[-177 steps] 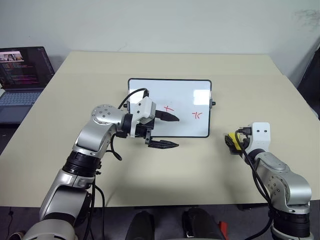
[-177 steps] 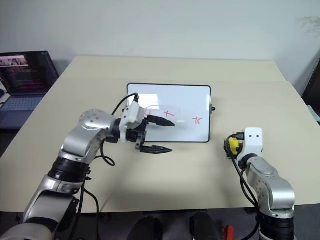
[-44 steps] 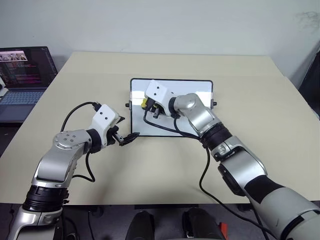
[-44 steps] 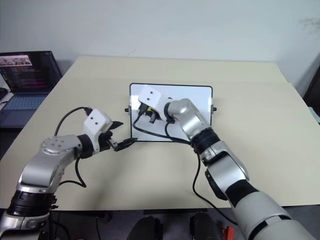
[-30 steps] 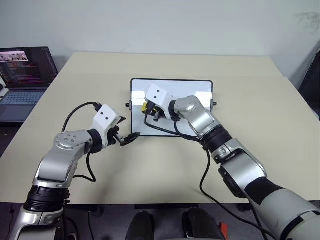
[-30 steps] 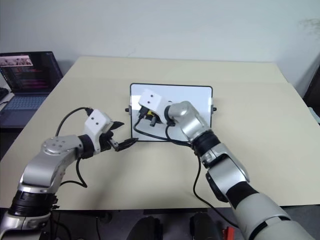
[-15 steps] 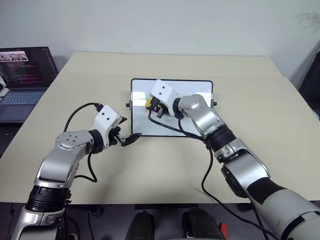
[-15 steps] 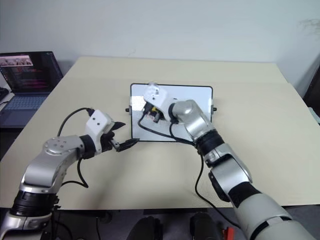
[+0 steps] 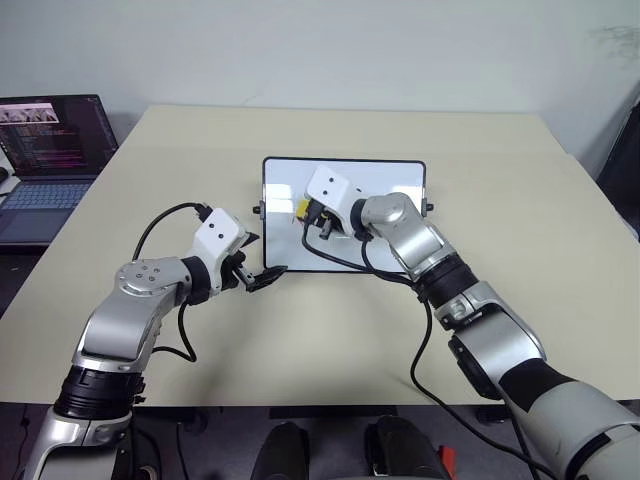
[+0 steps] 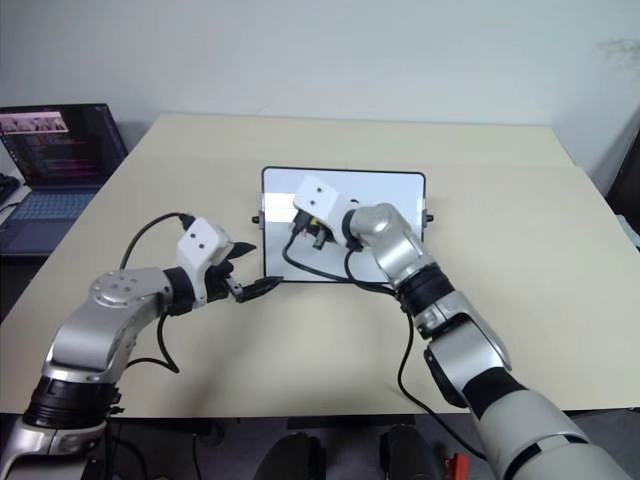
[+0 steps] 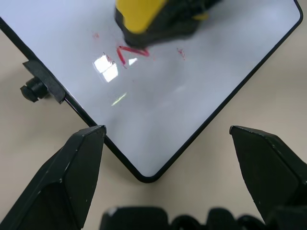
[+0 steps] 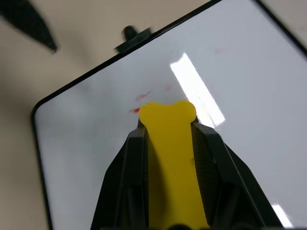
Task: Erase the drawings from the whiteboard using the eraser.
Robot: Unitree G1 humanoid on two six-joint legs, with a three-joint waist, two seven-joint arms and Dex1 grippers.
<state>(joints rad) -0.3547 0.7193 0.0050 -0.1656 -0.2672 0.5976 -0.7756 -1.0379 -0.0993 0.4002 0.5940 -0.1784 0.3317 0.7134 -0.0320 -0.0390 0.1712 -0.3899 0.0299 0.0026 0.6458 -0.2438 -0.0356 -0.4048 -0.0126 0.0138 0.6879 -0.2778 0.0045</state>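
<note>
Right gripper (image 12: 169,132) clamped on the yellow eraser (image 12: 170,158), pressing it to the whiteboard (image 9: 390,240) over faint red drawings (image 11: 129,53) near the board's left end. Left gripper (image 11: 168,143) spread wide at the whiteboard's near left corner, just off the frame. Whiteboard flat mid-table (image 9: 300,340); laptop (image 9: 45,150) far left.

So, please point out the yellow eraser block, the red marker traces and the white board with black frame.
yellow eraser block (image 12: 169,143), right wrist view, yellow top.
red marker traces (image 11: 125,52), left wrist view, red stroke.
white board with black frame (image 9: 390,245), left eye view, bare surface.
</note>
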